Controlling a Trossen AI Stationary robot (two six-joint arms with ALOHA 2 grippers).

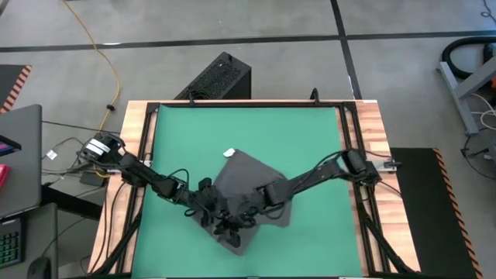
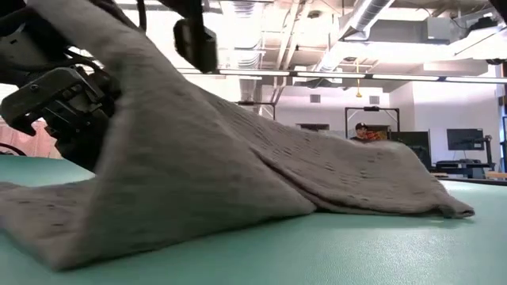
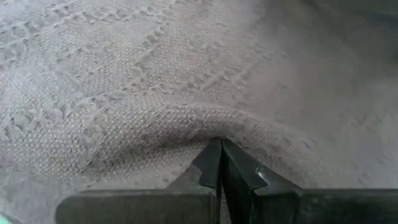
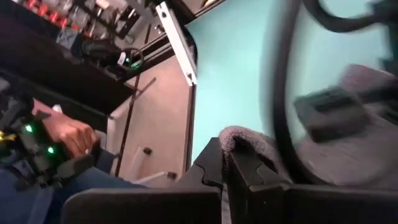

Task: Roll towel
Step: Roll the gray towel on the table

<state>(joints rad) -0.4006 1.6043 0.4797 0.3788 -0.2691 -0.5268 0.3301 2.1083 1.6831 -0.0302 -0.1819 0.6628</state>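
The dark grey towel (image 1: 252, 190) lies crumpled in the middle of the green mat (image 1: 186, 139), its small white tag (image 1: 229, 153) at the far corner. Both grippers meet over the towel's near part. My left gripper (image 1: 219, 219) comes in from the left and is shut on the cloth. My right gripper (image 1: 249, 211) comes in from the right and is shut on a bit of towel edge. In the low view the towel (image 2: 238, 166) rises like a tent toward the grippers, while its far end (image 2: 444, 207) rests on the mat. My left gripper (image 3: 221, 144) has its shut fingertips in a raised fold of the towel (image 3: 186, 121), which puckers around them. It slants down at the cloth from the table's left. How many layers it has cannot be told. My right gripper (image 4: 225, 146) pinches a rolled bit of the towel's edge (image 4: 242, 137) at its fingertips. It slants down from the table's right. The cloth there is lifted off the mat, and the rest slopes down to it.
Wooden rails (image 1: 133, 155) border the mat. A black box (image 1: 218, 76) stands beyond the far edge, and a laptop (image 1: 19, 163) sits off to the left. A person's hand (image 4: 68, 138) shows beside the table. Bare mat lies far, left and right of the towel.
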